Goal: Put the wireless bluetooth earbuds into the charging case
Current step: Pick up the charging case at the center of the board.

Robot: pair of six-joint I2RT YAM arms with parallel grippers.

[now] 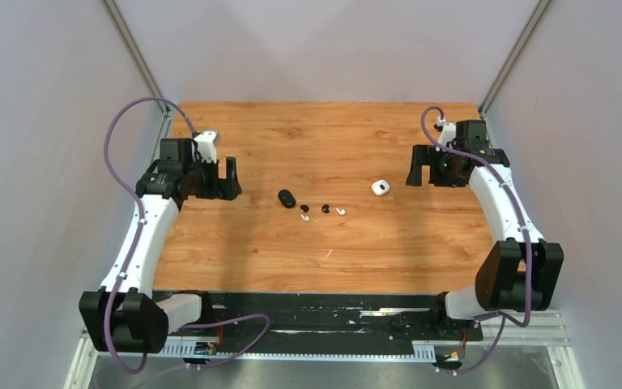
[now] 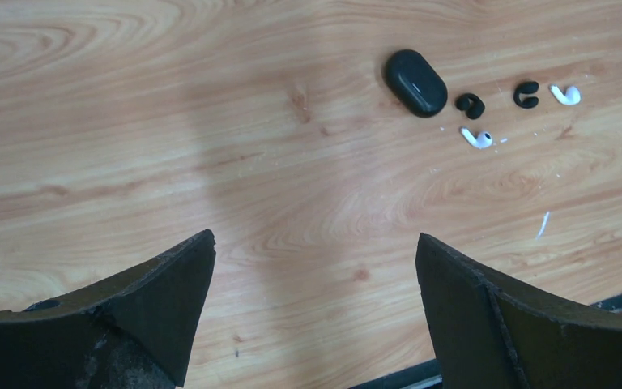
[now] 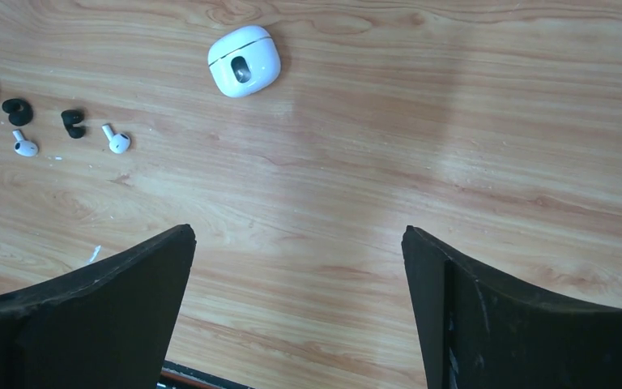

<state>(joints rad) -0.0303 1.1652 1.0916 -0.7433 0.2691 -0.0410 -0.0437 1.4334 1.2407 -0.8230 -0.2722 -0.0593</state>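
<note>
Four earbuds lie in a short row mid-table: a black one and a white one close together, then a black one and a white one. A black charging case lies just left of them, lid down. A white charging case lies to their right, and looks closed in the right wrist view. My left gripper is open and empty, left of the black case. My right gripper is open and empty, right of the white case.
A small white scrap lies on the wood nearer the front. A black rail runs along the table's near edge. Grey walls close in the left and right sides.
</note>
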